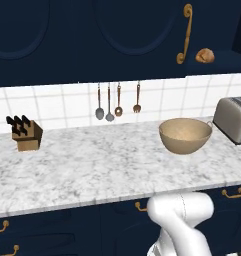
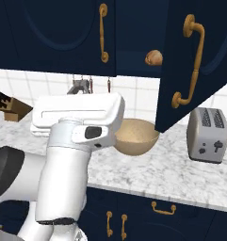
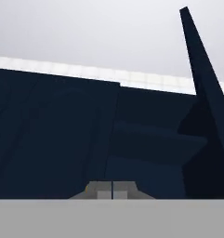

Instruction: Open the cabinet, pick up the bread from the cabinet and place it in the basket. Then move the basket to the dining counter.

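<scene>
The dark navy wall cabinet's door is standing open; the closed two-finger gripper is facing inside, needing to open around the small golden-brown bread bun at the shelf's front edge.

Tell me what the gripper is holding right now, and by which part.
Nothing is held. In the hand view the gripper has nothing at its tips and faces the open cabinet. The bread sits on the cabinet shelf, and the basket sits empty on the counter.
</scene>
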Robot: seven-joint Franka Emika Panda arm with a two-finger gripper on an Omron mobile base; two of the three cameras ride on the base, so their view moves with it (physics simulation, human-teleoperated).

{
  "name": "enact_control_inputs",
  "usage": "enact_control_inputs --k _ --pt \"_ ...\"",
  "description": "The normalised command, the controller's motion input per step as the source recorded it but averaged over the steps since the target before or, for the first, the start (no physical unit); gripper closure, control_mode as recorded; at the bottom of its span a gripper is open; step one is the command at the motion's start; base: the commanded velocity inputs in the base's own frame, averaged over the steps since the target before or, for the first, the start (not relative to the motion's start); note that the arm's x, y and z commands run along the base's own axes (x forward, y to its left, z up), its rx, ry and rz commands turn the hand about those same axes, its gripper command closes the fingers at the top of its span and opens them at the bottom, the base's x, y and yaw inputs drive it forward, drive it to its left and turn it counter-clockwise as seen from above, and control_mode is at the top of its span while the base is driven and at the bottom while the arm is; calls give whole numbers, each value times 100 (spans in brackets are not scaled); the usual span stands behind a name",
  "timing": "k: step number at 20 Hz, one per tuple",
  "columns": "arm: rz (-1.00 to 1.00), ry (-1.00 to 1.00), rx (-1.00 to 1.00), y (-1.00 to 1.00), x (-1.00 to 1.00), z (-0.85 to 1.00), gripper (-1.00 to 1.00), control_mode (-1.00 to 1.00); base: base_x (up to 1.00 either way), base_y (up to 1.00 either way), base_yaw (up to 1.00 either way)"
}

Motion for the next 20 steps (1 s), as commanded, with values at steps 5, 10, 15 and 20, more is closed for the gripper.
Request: enact_control_inputs --k 5,10,15,20 --pt "-54 18 -16 97 43 0 100 -100 0 0 0" --pt "-47 23 1 23 80 -5 100 -100 0 0 0" --pt "-20 2 25 40 19 0 100 -100 0 0 0" --pt "19 -8 18 4 42 0 100 -100 0 0 0"
